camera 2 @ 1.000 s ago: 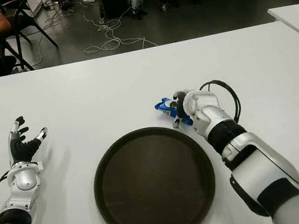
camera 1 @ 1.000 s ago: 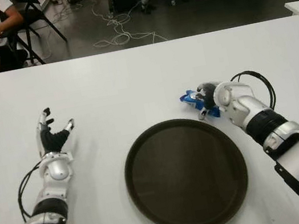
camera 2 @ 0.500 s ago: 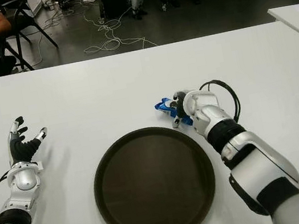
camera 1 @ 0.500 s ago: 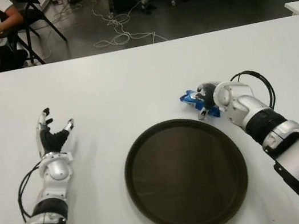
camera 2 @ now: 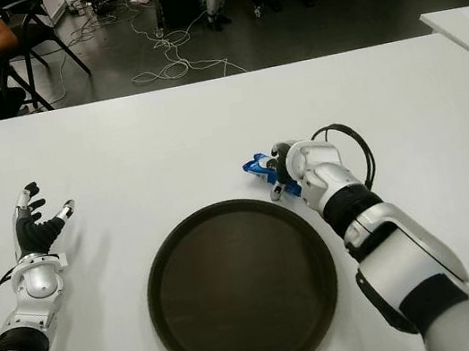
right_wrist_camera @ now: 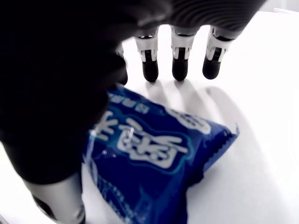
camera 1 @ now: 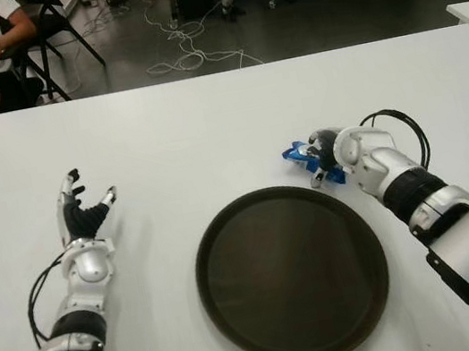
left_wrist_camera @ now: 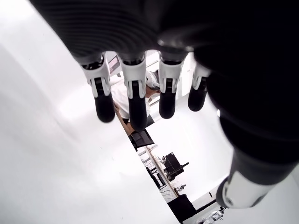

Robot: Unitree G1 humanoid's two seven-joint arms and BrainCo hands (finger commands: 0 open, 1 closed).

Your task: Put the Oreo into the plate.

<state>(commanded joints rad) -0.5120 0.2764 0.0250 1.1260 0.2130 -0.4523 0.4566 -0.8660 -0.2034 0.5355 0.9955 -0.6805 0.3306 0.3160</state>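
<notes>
- Hovering over the blue Oreo pack [camera 1: 312,162], the right robot hand [camera 1: 328,152] has fingers extended past it, thumb alongside, not yet clamped.
- Pack lies on the counter [camera 1: 209,134], just beyond the plate's [camera 1: 293,274] far-right rim.
- Left robot hand [camera 1: 84,217] shows far left, open.

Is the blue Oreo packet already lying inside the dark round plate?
No, the Oreo packet lies on the white table just beyond the plate, under the right hand.

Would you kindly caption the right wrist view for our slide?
Right hand over the blue Oreo packet on the white table, fingers extended, not yet closed.
</notes>
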